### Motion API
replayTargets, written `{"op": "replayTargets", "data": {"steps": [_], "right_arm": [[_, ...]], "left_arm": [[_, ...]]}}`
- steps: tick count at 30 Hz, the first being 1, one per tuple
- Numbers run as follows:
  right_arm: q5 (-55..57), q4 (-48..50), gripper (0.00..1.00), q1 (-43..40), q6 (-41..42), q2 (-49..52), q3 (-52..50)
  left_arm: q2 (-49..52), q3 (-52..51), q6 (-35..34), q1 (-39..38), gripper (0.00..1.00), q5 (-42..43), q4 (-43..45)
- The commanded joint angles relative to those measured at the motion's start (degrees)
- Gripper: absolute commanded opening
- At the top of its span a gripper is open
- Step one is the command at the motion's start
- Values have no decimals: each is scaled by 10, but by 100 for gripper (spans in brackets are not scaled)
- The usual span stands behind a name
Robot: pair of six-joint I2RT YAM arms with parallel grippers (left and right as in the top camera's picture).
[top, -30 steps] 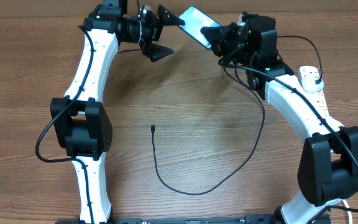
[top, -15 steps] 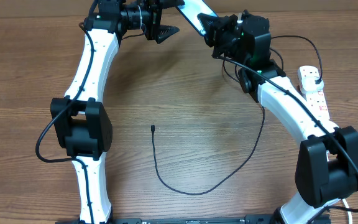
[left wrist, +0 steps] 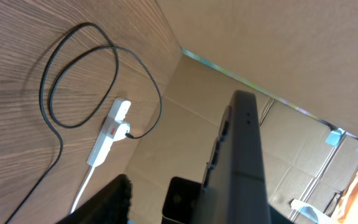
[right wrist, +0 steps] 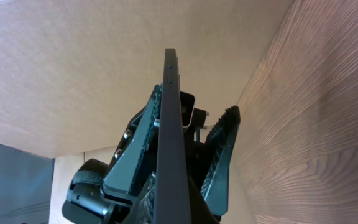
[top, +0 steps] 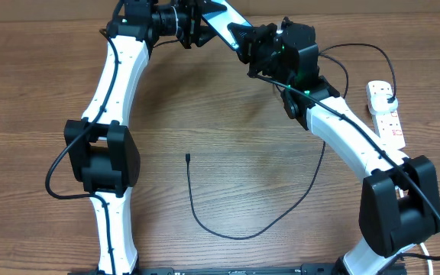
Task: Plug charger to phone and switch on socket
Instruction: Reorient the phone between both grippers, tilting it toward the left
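The phone (top: 221, 13), light blue screen up, hangs above the table's far edge. My right gripper (top: 244, 43) is shut on its right end. My left gripper (top: 202, 19) stands open, jaws half-closed around its left end. In the right wrist view the phone (right wrist: 168, 106) is edge-on between the left gripper's fingers (right wrist: 224, 146), one of them apart from it. The charger (top: 235, 236) lies looped on the table with its connector tip (top: 187, 158) free. Its plug sits in the white socket (top: 386, 116). The left wrist view shows the phone's edge (left wrist: 246, 149), the socket (left wrist: 107, 135) and the charger (left wrist: 58, 127).
Brown cardboard walls (left wrist: 278, 50) rise behind the table's far edge. The socket's thick white cord (left wrist: 82, 186) runs off along the table's edge. The black cables of my right arm (top: 334, 57) loop above the table near the socket.
My left gripper has moved farther back onto the phone's end and its jaws have narrowed. My right arm has carried the phone left and farther back toward it.
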Motion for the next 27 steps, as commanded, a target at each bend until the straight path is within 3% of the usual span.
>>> {"op": "replayTargets", "data": {"steps": [1, 4, 12, 16, 27], "right_arm": [[9, 6, 4, -1, 2, -21, 6], [10, -12, 4, -1, 2, -21, 6], [10, -29, 4, -1, 2, -21, 6], [10, -29, 4, -1, 2, -21, 6], [10, -29, 29, -1, 2, -21, 6]], "left_arm": [[-2, 12, -6, -4, 41, -8, 2], [-2, 12, -6, -4, 32, -16, 2], [-2, 12, -6, -4, 21, -33, 2], [-2, 12, -6, -4, 4, -35, 2], [-2, 12, -6, -4, 4, -35, 2]]}}
